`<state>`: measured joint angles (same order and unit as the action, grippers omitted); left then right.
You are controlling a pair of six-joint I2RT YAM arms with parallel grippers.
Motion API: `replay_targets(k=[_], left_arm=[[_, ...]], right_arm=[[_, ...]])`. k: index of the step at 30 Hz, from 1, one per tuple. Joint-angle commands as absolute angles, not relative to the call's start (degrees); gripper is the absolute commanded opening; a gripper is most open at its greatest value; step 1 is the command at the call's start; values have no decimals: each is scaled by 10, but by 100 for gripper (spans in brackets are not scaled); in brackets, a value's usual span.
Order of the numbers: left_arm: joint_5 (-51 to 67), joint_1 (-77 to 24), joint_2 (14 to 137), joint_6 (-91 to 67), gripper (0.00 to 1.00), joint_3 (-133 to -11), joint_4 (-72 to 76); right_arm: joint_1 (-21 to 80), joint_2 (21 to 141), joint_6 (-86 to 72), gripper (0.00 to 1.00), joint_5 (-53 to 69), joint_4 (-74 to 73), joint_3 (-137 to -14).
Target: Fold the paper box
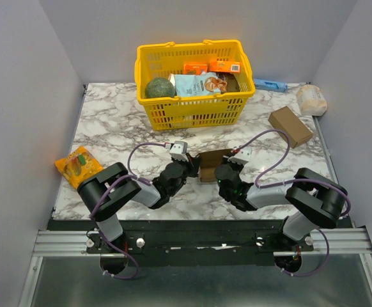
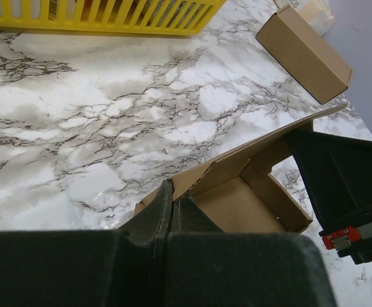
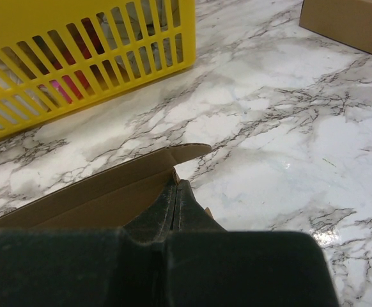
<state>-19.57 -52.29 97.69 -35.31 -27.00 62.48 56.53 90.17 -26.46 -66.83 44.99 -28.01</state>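
The left end effector (image 1: 189, 167) is pressed together, its tips against the left edge of the paper box (image 1: 209, 164). The box sits half-open at mid-worktop (image 1: 109, 121), in front of the yellow basket (image 1: 192, 105), with one flap raised. The right end effector (image 1: 222, 171), also pressed together, meets that flap.

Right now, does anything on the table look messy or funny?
Nothing is spilled or broken. The paper box in the middle is only half folded, one flap sticking up at a slant. The orange snack packet lies alone near the table's left edge, while other snacks sit in the yellow basket.
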Motion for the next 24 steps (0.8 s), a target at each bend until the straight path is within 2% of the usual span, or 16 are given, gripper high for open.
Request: replay_targets(k=[1, 7, 12, 17, 18, 19, 21, 22, 24], left_arm=[[-35, -573, 981, -368, 0, -298, 560], [-112, -569, 942, -316, 0, -340, 437], [-132, -569, 929, -301, 0, -353, 418], [-138, -566, 930, -287, 0, -361, 412], [-137, -561, 929, -282, 0, -363, 410], [-135, -557, 924, -272, 0, -363, 410], [-131, -543, 918, -262, 0, -360, 409], [-128, -538, 910, -247, 0, -358, 411], [-110, -528, 901, -223, 0, -352, 422]], right_arm=[[595, 893, -318, 0, -548, 502, -272], [596, 846, -336, 1, -511, 442, -265], [597, 823, -419, 1, -498, 324, -293], [598, 803, -432, 7, -472, 284, -308], [597, 797, -432, 10, -470, 275, -317], [597, 790, -430, 19, -465, 254, -322], [597, 771, -432, 28, -464, 225, -337], [598, 765, -435, 36, -464, 195, -341], [597, 751, -438, 42, -462, 178, -344]])
